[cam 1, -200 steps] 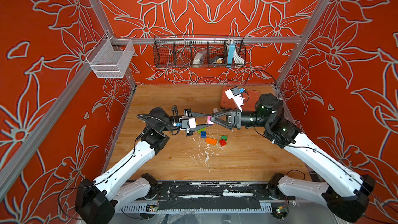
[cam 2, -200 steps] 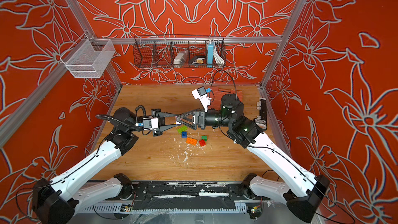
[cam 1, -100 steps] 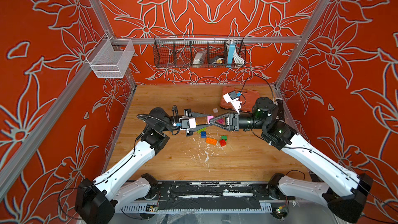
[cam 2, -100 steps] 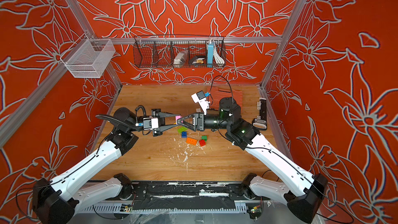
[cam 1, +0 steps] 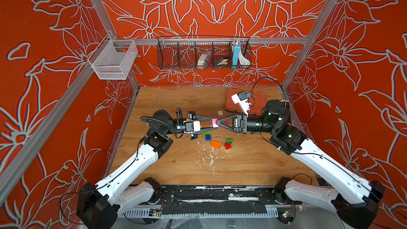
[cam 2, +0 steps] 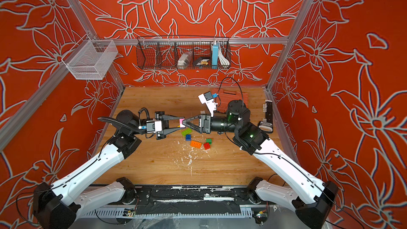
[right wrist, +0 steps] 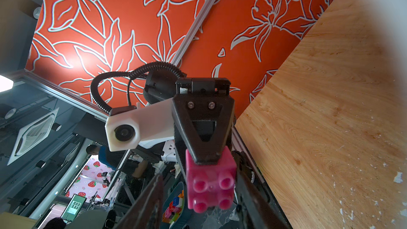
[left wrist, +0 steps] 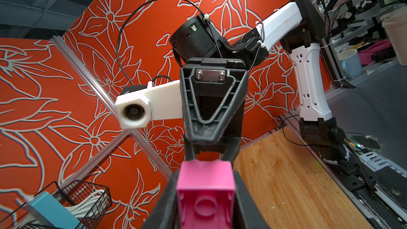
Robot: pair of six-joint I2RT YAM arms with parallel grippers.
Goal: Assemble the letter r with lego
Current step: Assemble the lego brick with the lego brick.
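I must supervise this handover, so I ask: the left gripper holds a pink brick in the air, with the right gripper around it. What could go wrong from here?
1. In the right wrist view, the right gripper flanks the pink brick unevenly, with a gap on one side; closing might twist it out of the left gripper.
2. If it slips, it would likely drop among the loose bricks on the table.

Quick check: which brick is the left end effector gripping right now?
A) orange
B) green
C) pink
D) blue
C: the left end effector is clamped on the pink brick, while the orange brick, green brick and blue brick lie loose on the table.
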